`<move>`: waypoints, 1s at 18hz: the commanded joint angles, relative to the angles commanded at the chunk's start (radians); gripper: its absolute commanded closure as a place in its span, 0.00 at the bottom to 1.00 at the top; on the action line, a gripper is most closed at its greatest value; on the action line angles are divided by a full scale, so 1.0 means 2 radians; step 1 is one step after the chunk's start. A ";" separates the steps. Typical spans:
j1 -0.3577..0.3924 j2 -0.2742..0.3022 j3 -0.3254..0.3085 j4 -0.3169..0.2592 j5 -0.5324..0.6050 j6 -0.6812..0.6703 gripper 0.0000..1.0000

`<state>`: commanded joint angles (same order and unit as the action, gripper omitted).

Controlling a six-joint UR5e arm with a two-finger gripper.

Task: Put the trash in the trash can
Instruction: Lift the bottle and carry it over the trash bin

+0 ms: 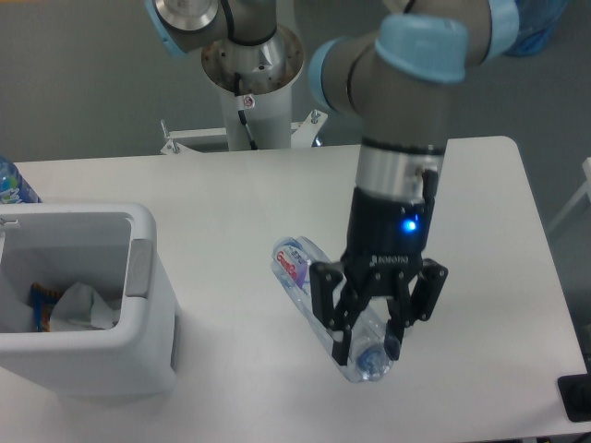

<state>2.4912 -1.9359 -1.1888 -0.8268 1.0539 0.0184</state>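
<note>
Tool [370, 346] pinching the clear bottle [323, 309] near its cap end, bottle tilted over the desk [231, 194].

Bottle runs diagonally: label end with red-blue print points up-left toward the trash can [88, 360], cap end sits low-right between the black fingers [340, 334]. Can't tell for sure if the bottle is clear of the desk surface; it looks raised. Blue light lit on the tool body. Trash can stands at the left desk edge, well apart from the bottle, grey strip on its right side. Inside it: crumpled white napkin [81, 307] next to a blue-and-orange wrapper [42, 303]. Another blue-capped bottle [13, 185] peeks in at the far left, behind the can.
</note>
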 joint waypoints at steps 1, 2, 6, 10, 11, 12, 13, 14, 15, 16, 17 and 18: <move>-0.005 0.004 0.000 0.001 -0.002 -0.001 0.45; -0.011 0.008 0.000 0.000 -0.002 -0.003 0.45; -0.039 0.012 -0.003 0.000 -0.002 -0.019 0.45; -0.070 0.021 -0.002 0.000 -0.002 -0.046 0.45; -0.075 0.022 -0.002 0.000 -0.002 -0.051 0.45; -0.082 0.025 -0.002 0.001 -0.002 -0.054 0.45; -0.087 0.025 0.000 0.001 -0.002 -0.054 0.45; -0.092 0.024 0.001 0.002 -0.002 -0.054 0.45; -0.098 0.022 0.002 0.002 -0.002 -0.054 0.45; -0.108 0.020 0.002 0.006 -0.002 -0.052 0.45; -0.118 0.018 0.001 0.008 -0.002 -0.051 0.45; -0.126 0.015 0.001 0.008 -0.002 -0.050 0.45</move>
<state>2.2382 -1.9051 -1.1873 -0.8099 1.0508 -0.0813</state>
